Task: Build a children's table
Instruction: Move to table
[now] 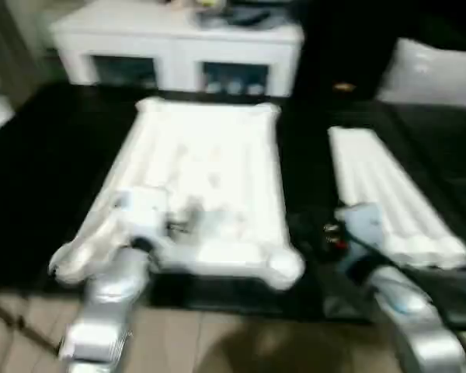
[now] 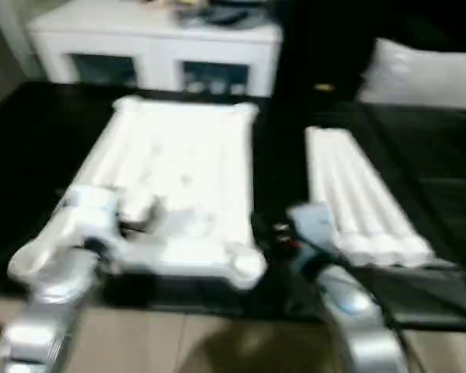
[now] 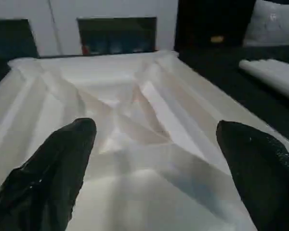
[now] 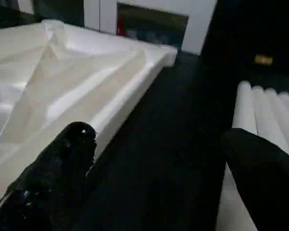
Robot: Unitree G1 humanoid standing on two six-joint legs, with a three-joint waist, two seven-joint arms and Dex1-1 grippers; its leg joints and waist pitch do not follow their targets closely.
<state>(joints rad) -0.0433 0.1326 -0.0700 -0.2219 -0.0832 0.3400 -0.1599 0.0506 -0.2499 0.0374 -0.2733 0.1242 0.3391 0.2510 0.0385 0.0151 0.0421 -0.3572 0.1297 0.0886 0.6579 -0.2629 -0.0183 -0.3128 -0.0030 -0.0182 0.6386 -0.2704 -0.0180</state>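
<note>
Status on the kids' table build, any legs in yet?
Done: the tabletop lies ribbed side up on the black work table. In hand: nothing; left gripper open over the top, right gripper open between top and legs. Left: all legs, lying side by side.

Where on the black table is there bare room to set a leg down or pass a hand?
The black strip between the top and the row of legs is bare at its far end; nearer, the right hand, open, is over it. Left of the top, the black table is bare. The top's near-left corner is crowded by the left hand, open.
</note>
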